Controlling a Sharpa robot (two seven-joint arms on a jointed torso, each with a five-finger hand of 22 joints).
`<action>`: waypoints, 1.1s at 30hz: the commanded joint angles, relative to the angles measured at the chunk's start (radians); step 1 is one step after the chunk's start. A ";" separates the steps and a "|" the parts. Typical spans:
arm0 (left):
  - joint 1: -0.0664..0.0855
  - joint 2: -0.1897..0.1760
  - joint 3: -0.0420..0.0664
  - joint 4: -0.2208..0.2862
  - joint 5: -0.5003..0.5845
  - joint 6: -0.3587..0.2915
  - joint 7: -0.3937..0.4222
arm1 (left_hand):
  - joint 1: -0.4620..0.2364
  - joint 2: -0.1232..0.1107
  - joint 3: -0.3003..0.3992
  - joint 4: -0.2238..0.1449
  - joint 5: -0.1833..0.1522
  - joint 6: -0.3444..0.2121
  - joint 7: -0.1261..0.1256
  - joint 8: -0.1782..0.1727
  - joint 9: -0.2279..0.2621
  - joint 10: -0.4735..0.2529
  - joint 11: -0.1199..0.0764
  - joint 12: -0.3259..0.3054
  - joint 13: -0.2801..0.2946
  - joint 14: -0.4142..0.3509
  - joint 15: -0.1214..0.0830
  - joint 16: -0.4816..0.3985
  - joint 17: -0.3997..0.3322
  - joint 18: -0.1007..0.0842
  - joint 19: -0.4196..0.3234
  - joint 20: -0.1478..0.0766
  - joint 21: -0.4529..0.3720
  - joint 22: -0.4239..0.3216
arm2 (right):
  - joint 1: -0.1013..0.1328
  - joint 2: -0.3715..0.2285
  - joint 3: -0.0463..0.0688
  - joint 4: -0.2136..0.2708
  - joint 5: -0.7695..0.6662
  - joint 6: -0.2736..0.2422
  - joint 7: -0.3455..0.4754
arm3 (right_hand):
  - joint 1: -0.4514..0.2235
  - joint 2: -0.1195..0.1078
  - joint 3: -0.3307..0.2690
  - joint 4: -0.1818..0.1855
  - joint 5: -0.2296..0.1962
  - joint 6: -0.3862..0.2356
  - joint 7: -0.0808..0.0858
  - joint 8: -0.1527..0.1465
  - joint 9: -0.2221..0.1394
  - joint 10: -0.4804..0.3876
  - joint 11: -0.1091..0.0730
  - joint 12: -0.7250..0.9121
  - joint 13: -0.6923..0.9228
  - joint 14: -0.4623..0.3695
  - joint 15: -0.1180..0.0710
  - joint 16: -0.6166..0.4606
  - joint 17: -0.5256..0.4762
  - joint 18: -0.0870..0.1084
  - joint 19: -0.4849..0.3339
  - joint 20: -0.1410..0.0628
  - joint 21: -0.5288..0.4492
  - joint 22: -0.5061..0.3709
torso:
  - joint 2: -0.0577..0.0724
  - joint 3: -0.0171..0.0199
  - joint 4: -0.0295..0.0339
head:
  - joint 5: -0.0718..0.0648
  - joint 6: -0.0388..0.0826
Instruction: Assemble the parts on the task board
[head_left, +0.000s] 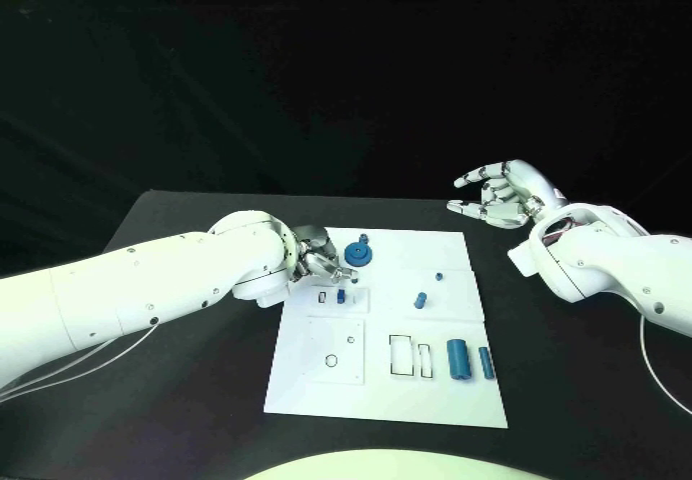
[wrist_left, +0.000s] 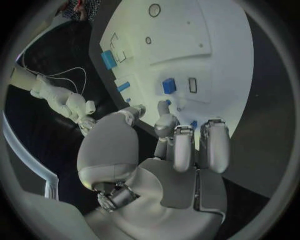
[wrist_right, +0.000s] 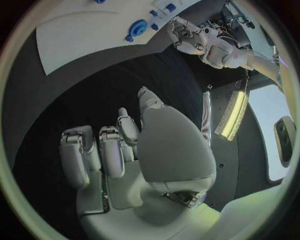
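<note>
Just beside left fingers (head_left: 335, 262): blue part (head_left: 359, 250).

Dim room, dark surround; the white task board (head_left: 387, 390) glares brightly with a greenish tinge. Wrist views bend straight edges toward their rims.

1 task board (head_left: 433, 395) carries about 8 blue parts (head_left: 457, 359).

Glossy white rounded arms (head_left: 144, 285), silver segmented hands (head_left: 498, 195), perhaps thin pale cables beneath.
</note>
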 joint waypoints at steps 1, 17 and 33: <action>0.020 0.001 0.007 -0.021 0.049 0.028 0.003 | 0.011 -0.004 -0.015 0.000 0.001 -0.022 0.008 -0.012 0.002 -0.038 0.007 -0.042 -0.056 0.082 0.004 -0.005 0.180 -0.004 -0.009 0.005 -0.011 -0.008 | -0.001 0.001 0.000 -0.002 -0.005 0.006 0.012 | -0.012 0.001 0.002 0.001 0.004 0.006 -0.001 0.003 -0.001 0.005 -0.001 0.003 -0.001 0.082 -0.009 -0.005 0.171 -0.007 0.105 -0.006 0.004 0.263 | 0.001 0.0000 0.0009 | -0.001 0.004; 0.076 0.077 0.014 -0.243 0.075 0.130 0.012 | 0.082 0.015 -0.056 0.000 0.014 -0.123 0.062 -0.094 -0.033 -0.177 0.054 -0.172 -0.236 0.072 0.045 -0.018 0.153 0.011 -0.057 0.042 -0.050 -0.083 | -0.001 0.002 0.000 -0.003 -0.005 0.006 0.008 | -0.015 0.001 0.002 0.001 0.005 0.005 -0.001 0.003 -0.001 0.006 -0.001 0.003 0.000 0.082 -0.009 -0.005 0.170 -0.007 0.105 -0.006 0.004 0.263 | 0.005 -0.0012 0.0014 | 0.002 0.007; 0.077 0.146 0.004 -0.366 0.052 0.198 0.005 | 0.075 0.023 -0.064 0.003 0.008 -0.114 0.063 -0.095 -0.035 -0.174 0.056 -0.164 -0.230 0.075 0.047 -0.014 0.161 0.010 -0.053 0.046 -0.047 -0.075 | -0.001 0.002 0.000 0.001 -0.005 0.006 0.008 | -0.015 0.001 0.002 0.001 0.005 0.005 -0.001 0.003 -0.001 0.006 -0.001 0.003 0.000 0.082 -0.009 -0.005 0.170 -0.007 0.105 -0.006 0.004 0.263 | 0.004 -0.0019 -0.0006 | 0.002 0.000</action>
